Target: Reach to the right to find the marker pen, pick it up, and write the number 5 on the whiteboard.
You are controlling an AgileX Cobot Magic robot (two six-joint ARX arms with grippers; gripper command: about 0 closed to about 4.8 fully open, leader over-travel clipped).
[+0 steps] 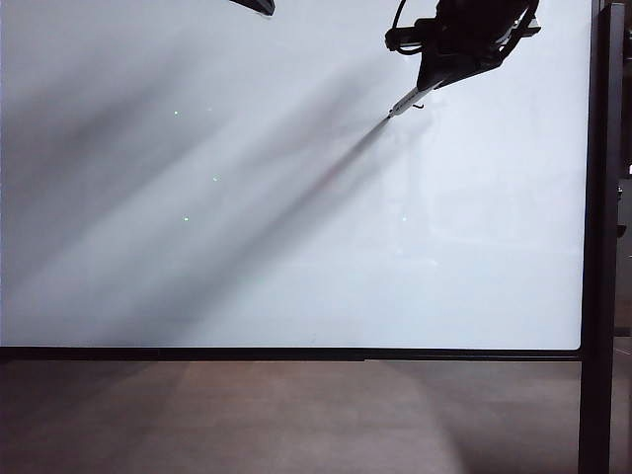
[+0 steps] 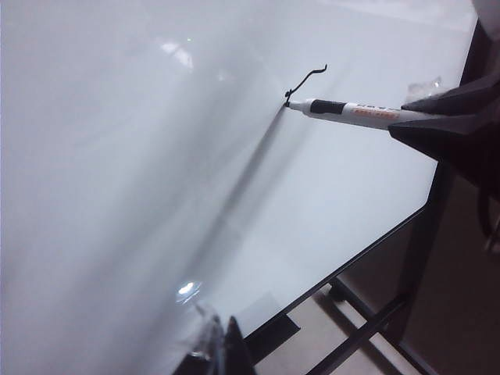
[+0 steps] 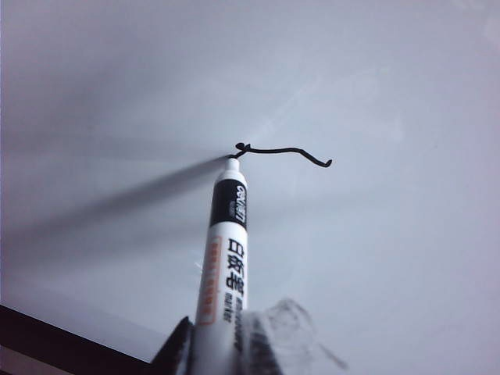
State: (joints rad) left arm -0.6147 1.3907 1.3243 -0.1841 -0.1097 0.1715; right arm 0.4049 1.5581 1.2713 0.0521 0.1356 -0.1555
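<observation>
My right gripper [image 1: 432,81] reaches from above, clamped on the marker pen [image 3: 226,250], tip touching the whiteboard [image 1: 247,247] beside a short stroke [image 3: 285,152]. My left gripper [image 2: 223,351] is mostly cut off; it is shut on nothing.

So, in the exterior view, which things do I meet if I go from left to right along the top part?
Left gripper tip at the top edge → marker pen with its tip on the whiteboard → right gripper holding the pen → black side post.
</observation>
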